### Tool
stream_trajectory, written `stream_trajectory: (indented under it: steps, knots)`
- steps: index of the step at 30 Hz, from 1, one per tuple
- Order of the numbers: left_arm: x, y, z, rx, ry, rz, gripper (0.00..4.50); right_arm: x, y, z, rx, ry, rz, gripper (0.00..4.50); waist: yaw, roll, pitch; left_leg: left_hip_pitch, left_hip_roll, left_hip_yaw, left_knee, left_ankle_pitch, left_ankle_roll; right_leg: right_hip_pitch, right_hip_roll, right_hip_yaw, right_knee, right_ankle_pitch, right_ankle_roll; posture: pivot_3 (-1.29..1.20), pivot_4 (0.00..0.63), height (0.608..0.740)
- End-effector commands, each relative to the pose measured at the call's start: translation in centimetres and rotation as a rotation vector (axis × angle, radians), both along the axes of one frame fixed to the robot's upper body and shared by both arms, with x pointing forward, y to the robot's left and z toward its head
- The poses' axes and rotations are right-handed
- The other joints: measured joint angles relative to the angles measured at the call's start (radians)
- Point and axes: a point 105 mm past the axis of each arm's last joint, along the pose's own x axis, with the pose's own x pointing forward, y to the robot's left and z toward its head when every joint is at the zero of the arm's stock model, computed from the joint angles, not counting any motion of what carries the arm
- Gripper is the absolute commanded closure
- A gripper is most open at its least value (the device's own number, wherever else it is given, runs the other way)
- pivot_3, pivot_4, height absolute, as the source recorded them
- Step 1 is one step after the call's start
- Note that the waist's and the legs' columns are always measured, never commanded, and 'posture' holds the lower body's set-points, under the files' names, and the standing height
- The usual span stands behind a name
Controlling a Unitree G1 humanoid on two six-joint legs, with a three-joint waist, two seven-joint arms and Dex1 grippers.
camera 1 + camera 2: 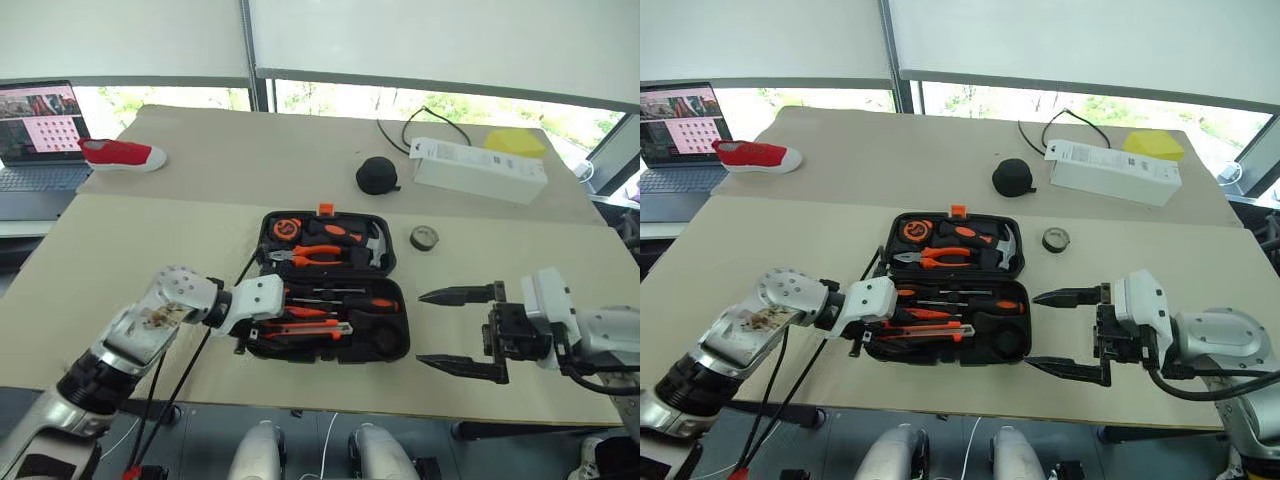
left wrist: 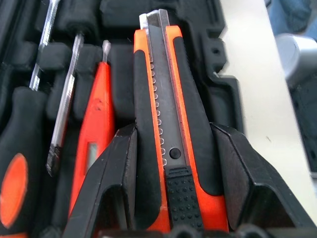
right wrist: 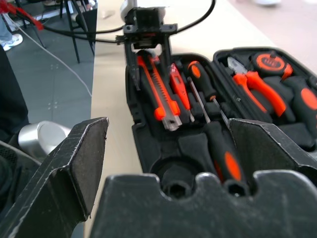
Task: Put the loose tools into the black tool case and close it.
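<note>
The black tool case (image 1: pixel 402 332) lies open in the middle of the table. My left gripper (image 2: pixel 173 131) is at the case's near-left corner, shut on the black-and-orange utility knife (image 2: pixel 163 99), which stretches along the front row of the near half. Beside the knife in that half lie the slim orange tester screwdriver (image 2: pixel 94 148) and two long screwdrivers (image 1: pixel 345 301). A small dark tape roll (image 1: pixel 424 237) sits on the table just right of the lid half. My right gripper (image 1: pixel 420 328) hovers open to the right of the case, its fingers pointing at it with nothing between them.
The far half of the case holds orange-handled pliers (image 1: pixel 318 255), a hammer (image 1: pixel 372 245) and a tape measure (image 1: pixel 285 229). Further back stand a round black pouch (image 1: pixel 376 175), a white box (image 1: pixel 480 168) with a cable, a red shoe (image 1: pixel 122 154) and a laptop (image 1: pixel 40 130).
</note>
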Motion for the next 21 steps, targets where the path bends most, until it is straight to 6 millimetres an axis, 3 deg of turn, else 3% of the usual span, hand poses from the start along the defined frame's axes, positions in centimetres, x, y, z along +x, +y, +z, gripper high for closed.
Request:
stream_trajectory:
  steps: [1,8,16,18,21]
  knots:
    - [-0.2,-0.5,-0.3,0.019,-0.013,-0.049,2.76,-0.3,-0.3,0.8,-0.015,-0.044,-0.022,0.0,0.001,0.0,0.0,0.0,0.0,0.0,0.0,0.0,0.0,0.0,0.0,0.0,0.0,0.0,0.0,0.0,0.15,0.74]
    - [-1.1,-1.2,-1.2,0.067,-0.006,-0.135,2.76,-0.4,-0.5,0.4,-0.026,-0.037,-0.04,0.0,0.006,0.0,0.0,0.0,-0.001,-0.001,0.001,0.0,0.0,0.001,0.0,0.0,0.0,0.0,0.001,0.0,0.15,0.74]
    - [-0.9,-2.3,-1.4,0.009,0.049,-0.051,2.76,-0.3,-0.3,0.1,-0.023,-0.029,-0.045,0.0,0.011,0.0,0.0,0.002,-0.001,-0.001,0.001,0.0,0.0,0.004,-0.001,0.0,0.0,0.0,0.001,0.0,0.15,0.74]
    - [-0.9,-3.1,-0.3,-0.079,0.049,-0.059,1.75,-0.2,-0.2,0.0,-0.017,-0.025,-0.045,0.0,0.013,0.0,0.0,0.003,-0.002,-0.001,0.002,0.0,0.0,0.005,-0.002,0.0,0.0,0.0,0.003,0.0,0.15,0.74]
    - [0.0,-3.6,2.3,-0.264,-0.031,-0.066,0.76,-0.1,-0.1,-0.1,-0.008,-0.02,-0.044,0.0,0.015,0.0,0.0,0.001,-0.003,-0.002,0.003,-0.001,0.001,0.005,-0.003,-0.001,0.0,0.0,0.004,0.0,0.15,0.74]
